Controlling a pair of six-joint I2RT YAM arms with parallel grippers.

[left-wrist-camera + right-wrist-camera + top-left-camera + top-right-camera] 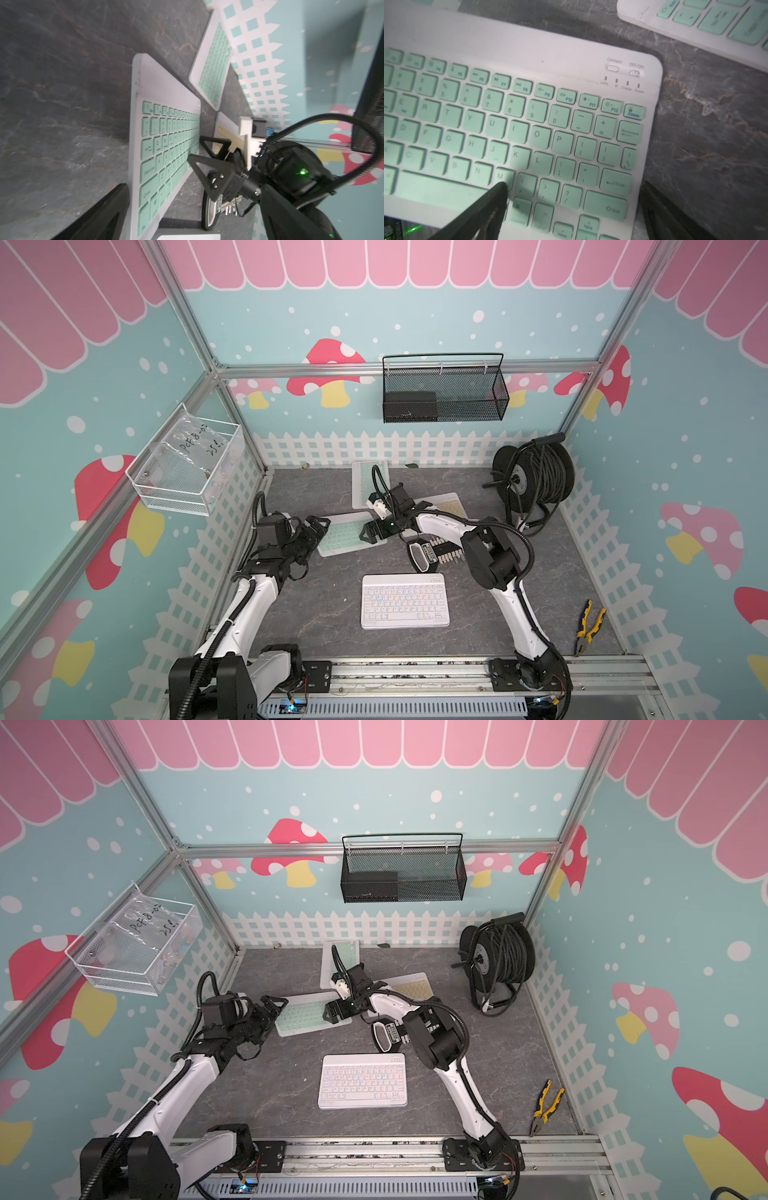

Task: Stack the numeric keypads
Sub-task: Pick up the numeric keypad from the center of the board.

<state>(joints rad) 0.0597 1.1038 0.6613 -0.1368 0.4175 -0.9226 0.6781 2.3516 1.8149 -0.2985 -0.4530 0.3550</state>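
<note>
Four keypads lie flat and separate on the table [316, 614], none stacked yet: a white keypad [405, 601] at the front centre, a middle green keypad [347, 533], a back green keypad [370, 483] near the rear fence, and a yellow keypad [451, 506] partly hidden under the right arm.

Everything turns on the middle green keypad. Its long axis runs roughly across the table, slightly slanted, with one short end pointing at each arm. The left gripper [319, 533] sits just off the left short end, its fingers [99, 216] spread wide and holding nothing. The right gripper [368, 533] hangs low over the opposite end, also spread and empty. In the right wrist view one of its fingers [492, 199] is above the keys near the space bar, while the other is past the keypad's short edge, over bare table. Whether that finger touches the keys I cannot tell.

The arms are one per end, the right one nearer, so the keypad looks set to be taken from its short sides. The right gripper seems better placed, since its jaws already straddle an edge. A black peg holder [436, 553] lies just beside the right arm, close enough to be nudged
</note>
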